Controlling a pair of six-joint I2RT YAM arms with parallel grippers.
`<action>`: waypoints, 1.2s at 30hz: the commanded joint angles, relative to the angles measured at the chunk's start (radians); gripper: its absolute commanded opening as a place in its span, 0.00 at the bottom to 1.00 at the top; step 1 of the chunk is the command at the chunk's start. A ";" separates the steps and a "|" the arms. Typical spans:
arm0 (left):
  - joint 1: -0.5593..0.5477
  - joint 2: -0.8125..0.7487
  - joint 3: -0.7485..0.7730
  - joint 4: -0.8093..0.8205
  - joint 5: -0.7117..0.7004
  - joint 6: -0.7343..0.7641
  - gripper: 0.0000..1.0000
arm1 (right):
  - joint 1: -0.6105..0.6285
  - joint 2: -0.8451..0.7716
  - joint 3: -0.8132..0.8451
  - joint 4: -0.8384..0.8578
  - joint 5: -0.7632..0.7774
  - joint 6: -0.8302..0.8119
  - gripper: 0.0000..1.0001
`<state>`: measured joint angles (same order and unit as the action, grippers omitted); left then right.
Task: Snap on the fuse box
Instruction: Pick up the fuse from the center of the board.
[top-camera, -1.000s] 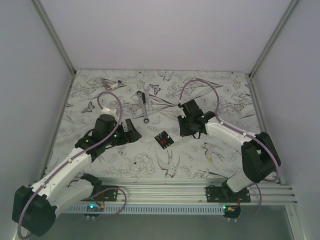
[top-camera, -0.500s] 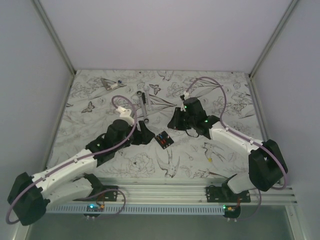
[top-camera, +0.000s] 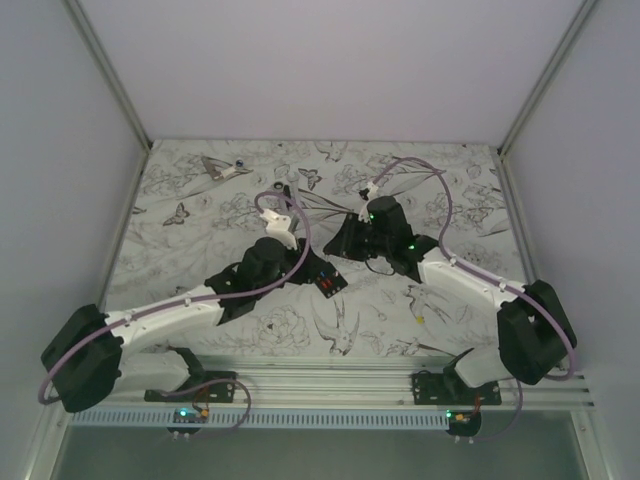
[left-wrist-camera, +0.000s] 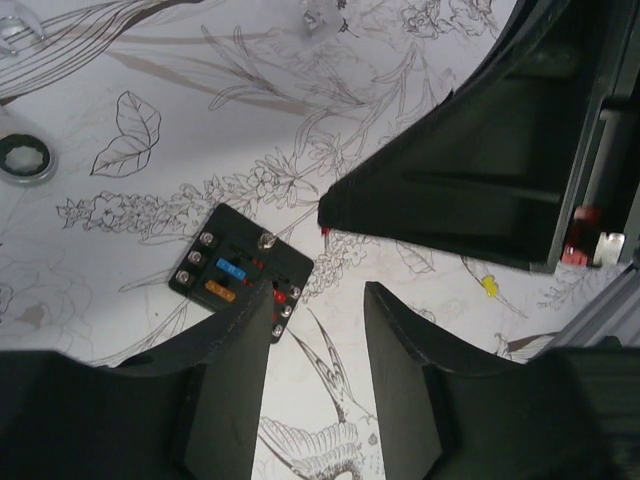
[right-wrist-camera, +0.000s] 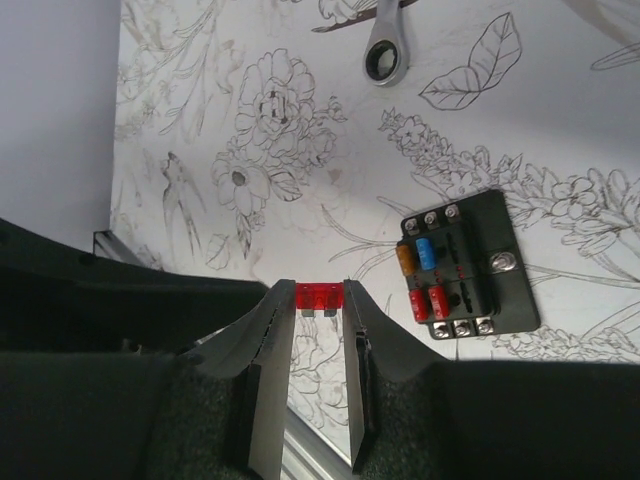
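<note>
The fuse box (right-wrist-camera: 465, 268) is a small black block lying flat on the patterned table, with orange, blue and red fuses in its slots. My right gripper (right-wrist-camera: 319, 300) is shut on a red fuse (right-wrist-camera: 319, 296) held at its fingertips, above the table and a little way from the box. In the top view that gripper (top-camera: 340, 245) hovers just beyond the fuse box (top-camera: 330, 284). My left gripper (left-wrist-camera: 315, 310) is open with nothing between its fingers. Its left finger (left-wrist-camera: 225, 390) overlaps the near corner of the fuse box (left-wrist-camera: 235, 278).
A ratchet wrench lies beyond the box, with its ring end (right-wrist-camera: 385, 58) showing in the right wrist view. A yellow spot of the table's printed pattern shows to the right. A small metal part (top-camera: 222, 168) sits at the far left. The aluminium rail (top-camera: 330, 378) runs along the near edge.
My left arm has swung right and forward to the fuse box, and its jaws have narrowed. My right gripper has shifted left towards the box with the red fuse still in it.
</note>
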<state>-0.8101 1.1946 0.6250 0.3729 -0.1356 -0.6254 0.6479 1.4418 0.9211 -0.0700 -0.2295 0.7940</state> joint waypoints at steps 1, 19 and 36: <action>-0.012 0.046 0.039 0.121 -0.038 0.029 0.45 | 0.015 -0.023 -0.016 0.073 -0.041 0.059 0.29; -0.021 0.138 0.052 0.142 -0.049 0.035 0.27 | 0.019 -0.037 -0.036 0.110 -0.071 0.087 0.29; -0.016 0.089 0.022 0.139 0.017 0.098 0.00 | 0.020 -0.074 -0.077 0.170 -0.068 0.089 0.39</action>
<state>-0.8257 1.3224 0.6571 0.4751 -0.1532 -0.5816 0.6579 1.4059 0.8471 0.0528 -0.2901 0.8795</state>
